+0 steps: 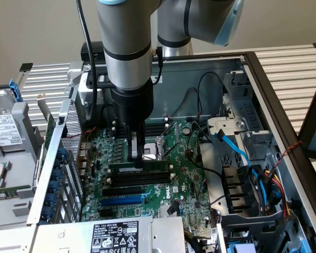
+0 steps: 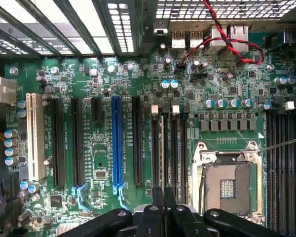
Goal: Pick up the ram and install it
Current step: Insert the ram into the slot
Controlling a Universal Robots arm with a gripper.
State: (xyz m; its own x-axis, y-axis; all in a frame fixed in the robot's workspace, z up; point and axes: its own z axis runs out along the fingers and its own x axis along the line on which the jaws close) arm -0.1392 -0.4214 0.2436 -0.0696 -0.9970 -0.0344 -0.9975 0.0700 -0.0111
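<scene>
Arm: the grey robot arm (image 1: 127, 58) comes down from the upper middle of the exterior view into the open computer case (image 1: 210, 79).
Gripper: the gripper (image 1: 138, 156) sits just toward the exterior view's left of centre, low over the motherboard (image 1: 189, 179), pointing straight down.
Grip: the two dark fingers (image 1: 142, 145) are drawn close and pinched on the top edge of the ram (image 1: 152, 165), near the stick's middle.
Grip seen from the wrist: the gripper (image 2: 164, 202) shows its fingers (image 2: 158, 197) nearly together, lined up over the group of narrow black memory slots (image 2: 168, 148).
Ram: the green stick lies level and lengthwise across the centre of the exterior view, along the long black slots (image 1: 139, 179) in front of the processor socket. Whether it is fully seated cannot be told.
Neighbours: the metal-framed processor socket (image 1: 157, 149) lies just behind the ram, and the blue expansion slot (image 1: 121, 200) lies nearer the lower edge, beyond the black slots.
Lower edge: a grey power supply with a black label (image 1: 115, 234) fills the lower left of the exterior view.
Cables: a blue cable (image 1: 234, 147) runs down the exterior view's right side, and a red-and-black twisted wire (image 2: 222, 34) loops by the rear ports in the wrist view.
</scene>
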